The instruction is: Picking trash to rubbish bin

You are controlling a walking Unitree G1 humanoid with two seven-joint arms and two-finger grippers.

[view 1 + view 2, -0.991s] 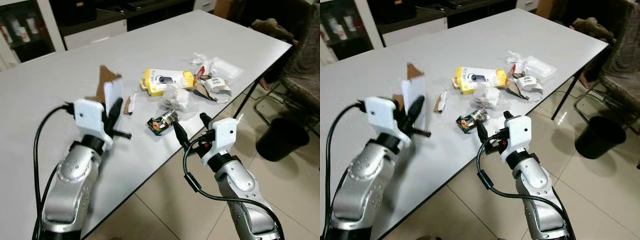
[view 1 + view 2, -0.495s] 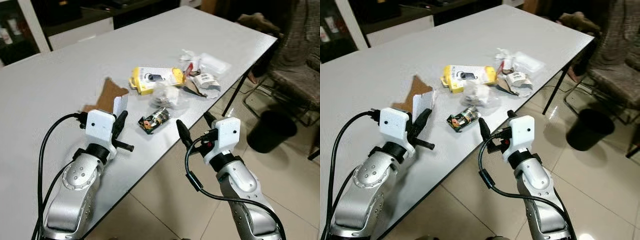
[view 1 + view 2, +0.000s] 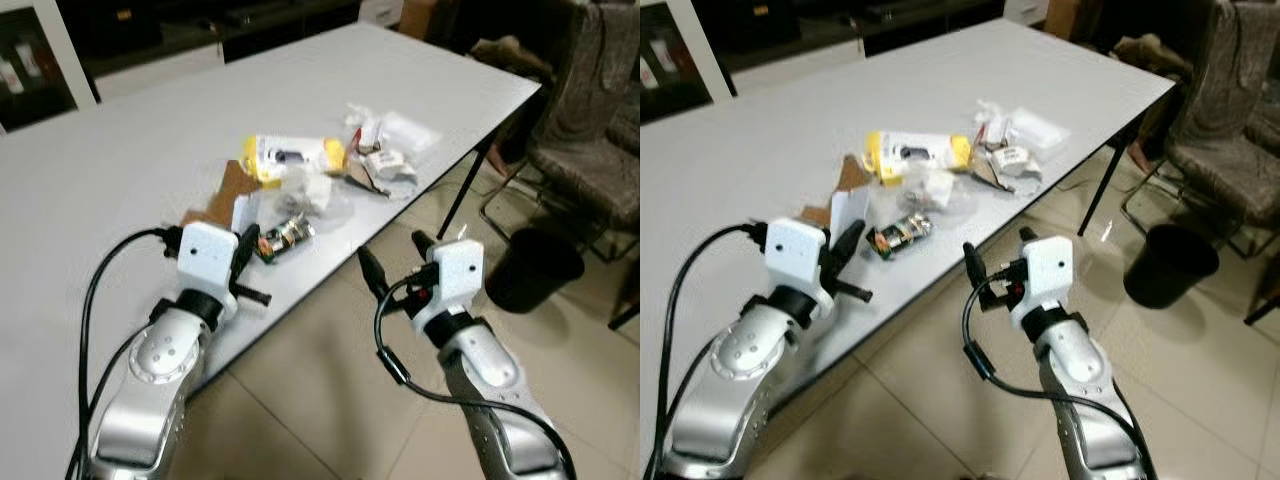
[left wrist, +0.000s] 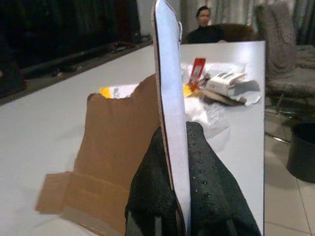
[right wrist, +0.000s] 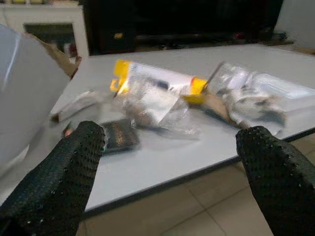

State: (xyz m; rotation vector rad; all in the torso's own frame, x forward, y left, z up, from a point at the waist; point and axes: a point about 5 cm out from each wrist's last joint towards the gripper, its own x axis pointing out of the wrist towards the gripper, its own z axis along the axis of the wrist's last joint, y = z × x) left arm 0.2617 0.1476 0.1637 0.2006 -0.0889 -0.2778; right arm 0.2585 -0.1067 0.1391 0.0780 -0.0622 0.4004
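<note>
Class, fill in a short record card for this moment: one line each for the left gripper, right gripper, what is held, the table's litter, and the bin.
left gripper: jaws shut on a card, over the table's near edge
right gripper: jaws open, holding nothing, off the table edge over the floor
card: white face, brown back, held upright
table: yellow packet, wrappers
bin: black, on the floor, to the robot's right

Silver arms, white wrists, black cables
</note>
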